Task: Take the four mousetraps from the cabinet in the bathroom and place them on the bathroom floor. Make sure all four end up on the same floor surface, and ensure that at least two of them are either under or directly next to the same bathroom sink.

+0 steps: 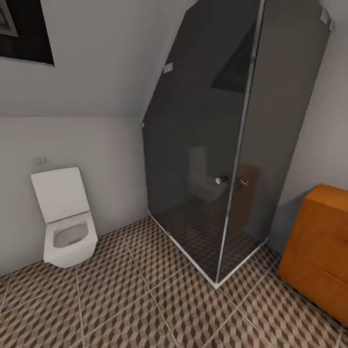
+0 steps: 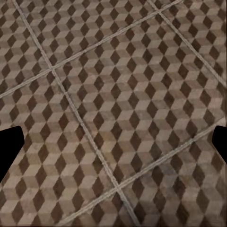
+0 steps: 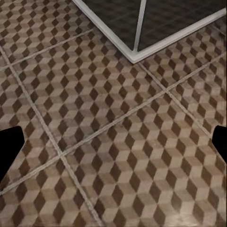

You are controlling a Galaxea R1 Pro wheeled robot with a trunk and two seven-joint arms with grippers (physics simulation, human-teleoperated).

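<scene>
One cabinet (image 1: 319,246), one toilet (image 1: 67,227), tiled bathroom floor (image 1: 145,309).

Matt patterned tile bathroom floor (image 1: 145,309), orange-brown wooden cabinet (image 1: 319,246), dark glossy glass shower (image 1: 232,145), smooth white toilet (image 1: 67,227)

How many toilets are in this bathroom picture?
1. The white toilet hangs on the left wall with its lid up, left of the glass shower cabin. The faint toilet shape on the dark glass looks like its reflection. More of the room lies outside the picture.
</scene>
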